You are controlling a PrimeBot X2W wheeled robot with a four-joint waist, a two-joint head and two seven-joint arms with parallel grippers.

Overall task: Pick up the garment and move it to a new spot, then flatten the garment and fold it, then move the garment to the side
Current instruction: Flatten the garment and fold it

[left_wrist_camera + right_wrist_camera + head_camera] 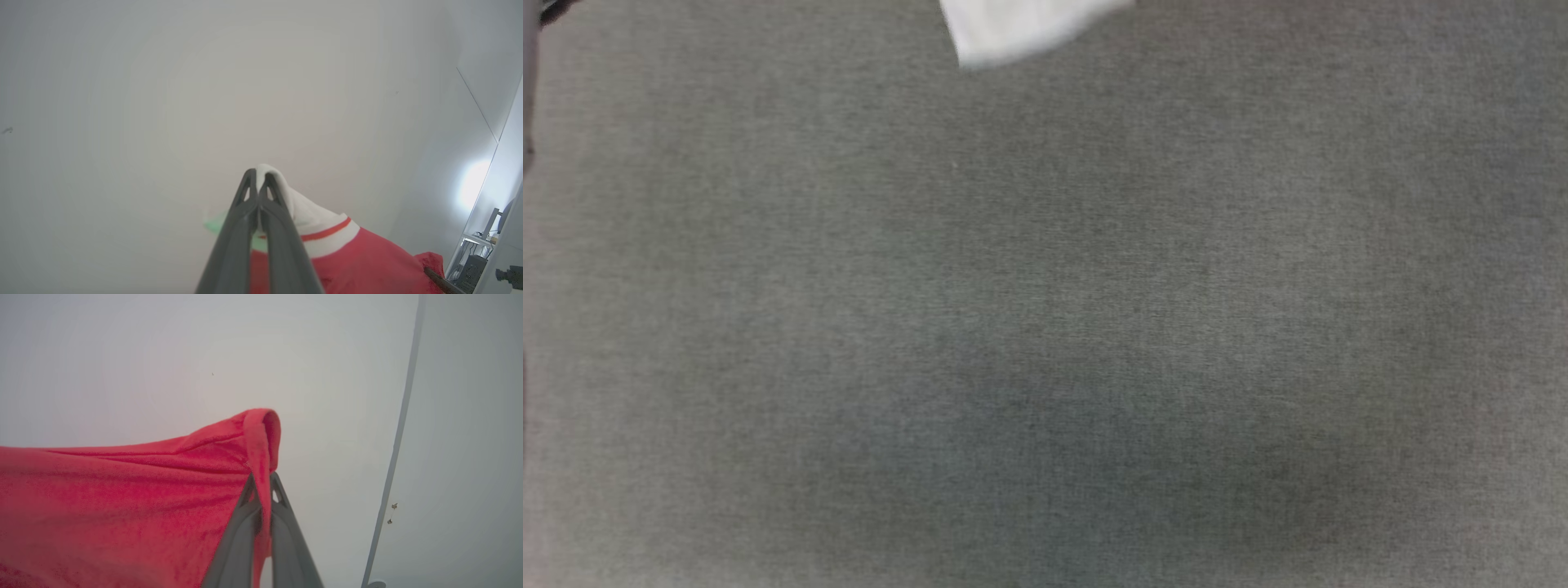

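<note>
Holding the garment (122, 506) aloft btwn both arms: left gripper (258, 173) pinches its white striped sleeve (298, 208), lower centre of left wrist view; right gripper (262, 477) pinches red cloth, lower centre. Keep both pinches tight & level, spread arms w/o jerking, then lower onto grey surface (1045, 327) so it lands flat.

In the head view we look down on a grey woven surface (1045, 327), shaded darker toward 6 o'clock. In the left wrist view we face a pale wall (184, 81). At 4 o'clock a bright patch of light (474, 185) glows on it, with a metal rack (488, 226) and a dark box (470, 273) below. In the right wrist view a thin grey seam (398, 437) runs down at 3 o'clock, two dark specks (391, 513) just beside it.
</note>
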